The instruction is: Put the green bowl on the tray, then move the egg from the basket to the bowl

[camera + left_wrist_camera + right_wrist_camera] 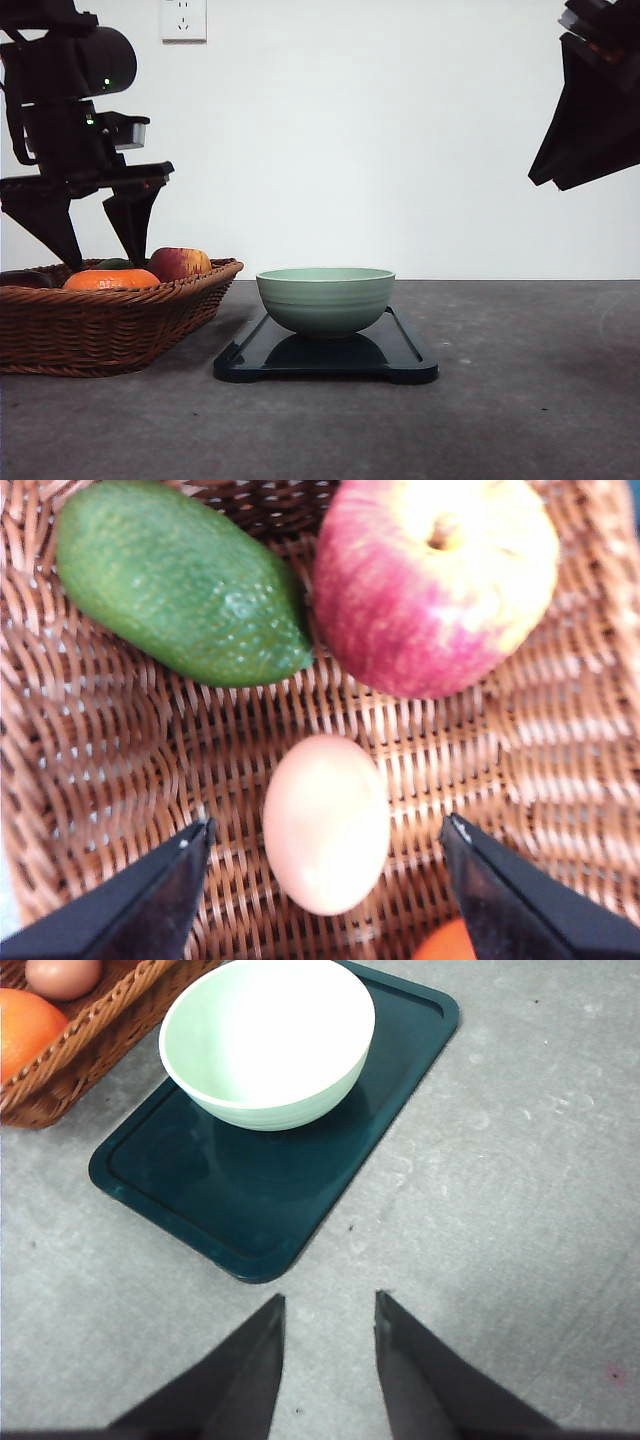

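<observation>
Over the basket, left hand spread wide, straddling the egg.
Green bowl sits on the tray; right hand released, raised.

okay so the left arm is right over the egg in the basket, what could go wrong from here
1. The egg lies loose on the woven basket between the open left end effector; closing off-center could roll it away, and squeezing hard could crack it.
2. The apple, avocado and orange crowd it, so a finger might bump one.
3. A high release could crack the egg in the green bowl on the tray.
</observation>
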Motion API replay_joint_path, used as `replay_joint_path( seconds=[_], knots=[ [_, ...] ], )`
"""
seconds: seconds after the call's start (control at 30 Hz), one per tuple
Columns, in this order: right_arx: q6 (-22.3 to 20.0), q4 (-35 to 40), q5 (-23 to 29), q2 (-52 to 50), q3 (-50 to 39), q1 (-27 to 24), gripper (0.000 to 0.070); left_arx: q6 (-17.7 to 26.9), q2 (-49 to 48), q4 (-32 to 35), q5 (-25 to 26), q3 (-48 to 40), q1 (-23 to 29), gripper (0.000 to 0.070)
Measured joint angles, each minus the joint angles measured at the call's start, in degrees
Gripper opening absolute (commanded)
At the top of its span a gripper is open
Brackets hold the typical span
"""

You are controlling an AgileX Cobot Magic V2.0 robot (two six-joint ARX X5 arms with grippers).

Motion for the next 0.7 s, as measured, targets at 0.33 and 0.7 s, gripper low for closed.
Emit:
replay_joint_path(
  seconds=[0.33, 0.7],
  knots=[
    [0.0, 0.0, 0.0, 0.0, 0.0, 0.02, 0.0174, 0.0, 2.0, 1.23, -0.02, 0.04, 0.0, 0.0467],
    [0.0, 0.02, 1.51, 0.0, 0.0, 0.02, 0.0174, -0.02, 4.3, 1.58, -0.04, 0.04, -0.11, 0.0417]
  ],
)
